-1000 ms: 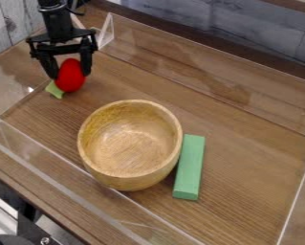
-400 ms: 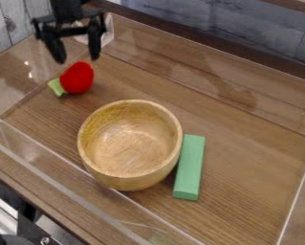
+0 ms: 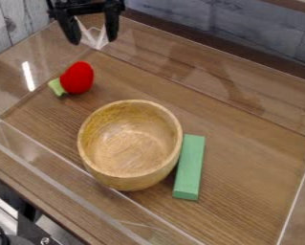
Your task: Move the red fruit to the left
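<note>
So the red fruit [image 3: 76,77] is sitting on the wooden table [image 3: 244,124] over on the left side, little green leaf bit touching its left edge. The gripper [image 3: 88,24] is up near the top of the shot, above and a bit behind the fruit, jaws spread wide with nothing in them, clear of the fruit. A wooden bowl [image 3: 129,144] sits in the middle, nearer the camera than the fruit, with a green block [image 3: 190,166] lying just beside its right side, maybe touching, hard to tell from this angle.
</note>
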You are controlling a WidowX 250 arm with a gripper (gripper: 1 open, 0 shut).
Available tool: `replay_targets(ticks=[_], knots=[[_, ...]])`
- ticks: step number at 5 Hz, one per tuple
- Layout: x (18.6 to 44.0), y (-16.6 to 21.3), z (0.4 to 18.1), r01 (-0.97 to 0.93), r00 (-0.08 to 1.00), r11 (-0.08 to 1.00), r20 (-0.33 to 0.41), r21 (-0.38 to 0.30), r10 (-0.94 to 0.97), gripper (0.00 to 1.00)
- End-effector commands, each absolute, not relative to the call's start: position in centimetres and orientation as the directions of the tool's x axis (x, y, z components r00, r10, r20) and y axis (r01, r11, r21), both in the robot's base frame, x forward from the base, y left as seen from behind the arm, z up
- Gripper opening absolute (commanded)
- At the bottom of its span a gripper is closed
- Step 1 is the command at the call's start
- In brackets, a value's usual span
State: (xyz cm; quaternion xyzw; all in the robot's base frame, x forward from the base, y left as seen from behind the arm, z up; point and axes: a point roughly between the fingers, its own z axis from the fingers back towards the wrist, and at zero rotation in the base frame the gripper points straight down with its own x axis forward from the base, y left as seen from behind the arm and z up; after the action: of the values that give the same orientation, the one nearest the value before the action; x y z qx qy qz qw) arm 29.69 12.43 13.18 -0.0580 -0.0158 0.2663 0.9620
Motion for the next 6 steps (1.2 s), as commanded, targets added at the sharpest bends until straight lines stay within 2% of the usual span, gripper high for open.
replay_targets(ticks=[1, 3, 5, 6], knots=[[29.4, 11.6, 15.3, -0.483, 0.868, 0.866, 0.064, -0.128, 0.493, 1.00], [28.9, 8.5, 14.9, -0.389, 0.914, 0.912, 0.068, -0.132, 0.400, 1.00], [30.1, 1.4, 13.7, -0.224, 0.969, 0.967, 0.081, -0.125, 0.235, 1.00], [30.4, -1.4, 13.7, -0.142, 0.983, 0.983, 0.101, -0.117, 0.154, 1.00]])
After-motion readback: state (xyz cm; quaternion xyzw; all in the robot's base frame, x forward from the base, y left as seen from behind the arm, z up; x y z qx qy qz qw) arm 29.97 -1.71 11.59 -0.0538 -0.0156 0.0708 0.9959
